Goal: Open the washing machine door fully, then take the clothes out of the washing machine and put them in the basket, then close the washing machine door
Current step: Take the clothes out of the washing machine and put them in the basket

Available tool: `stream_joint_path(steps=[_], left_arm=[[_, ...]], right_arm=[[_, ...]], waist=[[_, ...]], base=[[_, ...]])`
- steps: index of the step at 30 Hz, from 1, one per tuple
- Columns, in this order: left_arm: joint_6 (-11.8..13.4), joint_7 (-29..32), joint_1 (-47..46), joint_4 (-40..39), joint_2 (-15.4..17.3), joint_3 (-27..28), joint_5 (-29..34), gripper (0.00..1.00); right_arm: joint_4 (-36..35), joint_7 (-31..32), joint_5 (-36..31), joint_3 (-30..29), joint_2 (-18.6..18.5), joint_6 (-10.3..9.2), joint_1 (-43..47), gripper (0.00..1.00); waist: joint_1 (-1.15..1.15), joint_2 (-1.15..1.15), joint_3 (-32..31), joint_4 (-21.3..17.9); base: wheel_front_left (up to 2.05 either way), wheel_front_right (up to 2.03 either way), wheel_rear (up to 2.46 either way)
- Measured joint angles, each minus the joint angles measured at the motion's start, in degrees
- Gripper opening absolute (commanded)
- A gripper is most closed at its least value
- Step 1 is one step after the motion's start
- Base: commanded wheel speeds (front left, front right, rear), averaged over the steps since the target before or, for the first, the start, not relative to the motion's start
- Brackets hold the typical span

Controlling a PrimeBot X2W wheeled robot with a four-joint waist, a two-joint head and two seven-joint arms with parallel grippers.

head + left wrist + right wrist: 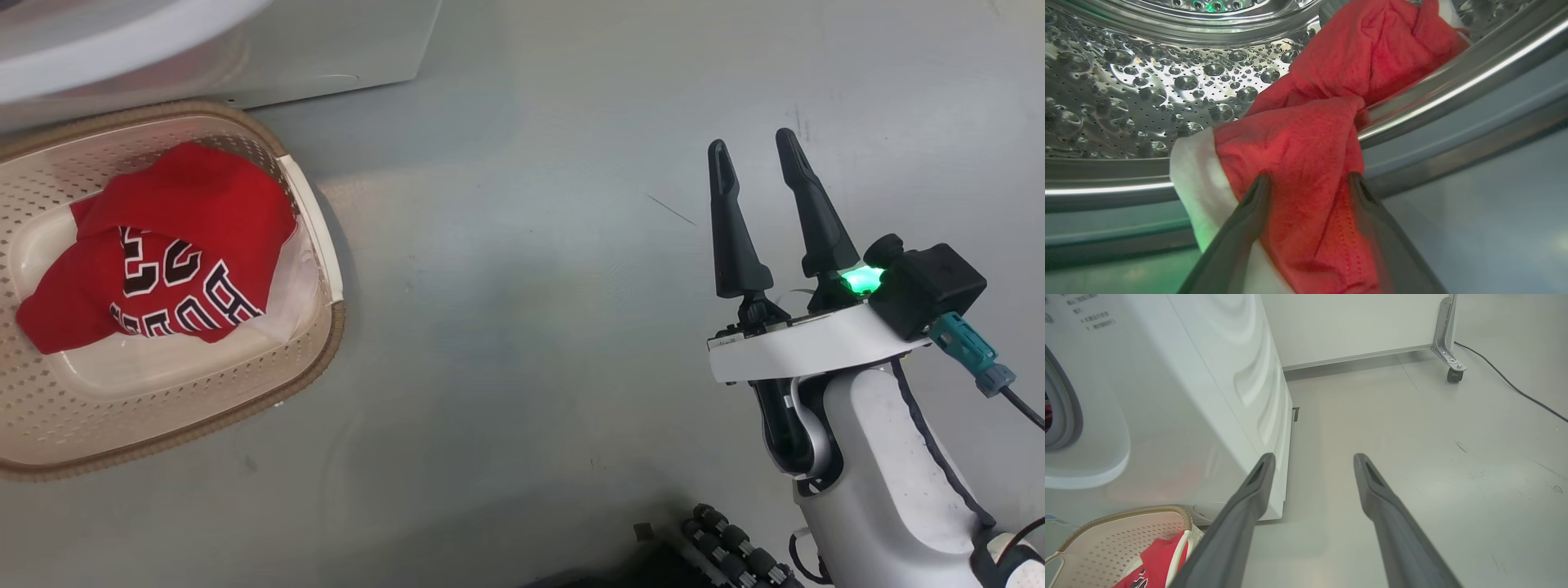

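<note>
A grey floor [522,245] spreads in front of the washing machine [326,49], whose white lower front runs along the top left of the head view. The basket [322,327] stands on the floor just beside the machine's foot, and the lettered red garment [188,212] lies crumpled inside it over something white. The right gripper [751,140] hangs over bare floor well apart from the machine, its two dark fingers spread with nothing between them.

In the left wrist view the steel drum [1147,81] of the machine curves across the top. A second red garment [1372,49] trails out over the drum's lip, with a white piece [1192,171] along one edge. The left gripper [1308,177] has its fingers set wide on either side of this cloth, not pinched on it.

The right wrist view looks past the machine's corner toward a pale wall, with a castor [1453,373] and a dark cable [1515,388] on the floor beyond. The basket's rim sits against the machine's base.
</note>
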Motion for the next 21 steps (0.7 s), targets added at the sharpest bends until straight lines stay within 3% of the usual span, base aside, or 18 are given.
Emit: stream_joint_path(steps=[5,6,7,8,21], left_arm=[[-0.3,0.0,-0.7,0.9,0.2,0.4,0.0,1.0],[-0.4,-0.1,-0.8,1.1,0.2,0.7,-0.2,0.47],[-0.7,-0.5,-0.9,1.3,0.2,0.8,-0.3,0.15],[-0.9,-0.6,-1.1,1.5,0.2,0.8,-0.4,0.0],[-0.7,-4.3,-3.5,6.2,-2.8,0.4,-0.6,0.0]], right_arm=[[-0.1,0.0,0.0,0.3,0.0,-0.02,-0.2,1.0],[-0.1,0.0,0.0,0.3,0.0,-0.03,-0.2,1.0],[-0.1,0.0,0.0,0.3,0.0,-0.03,-0.2,1.0],[-0.1,0.0,0.0,0.3,0.0,-0.04,-0.2,1.0],[0.2,0.0,-0.2,-0.8,0.0,-0.54,-1.0,1.0]], waist=[[0.0,0.0,0.4,-0.2],[0.0,0.0,0.5,-0.2],[0.0,0.0,0.6,-0.3],[0.0,0.0,0.6,-0.3],[0.0,0.0,-0.3,0.6]], base=[[0.0,0.0,0.0],[0.0,0.0,0.0],[0.0,0.0,0.0],[0.0,0.0,0.0],[0.0,0.0,0.0]])
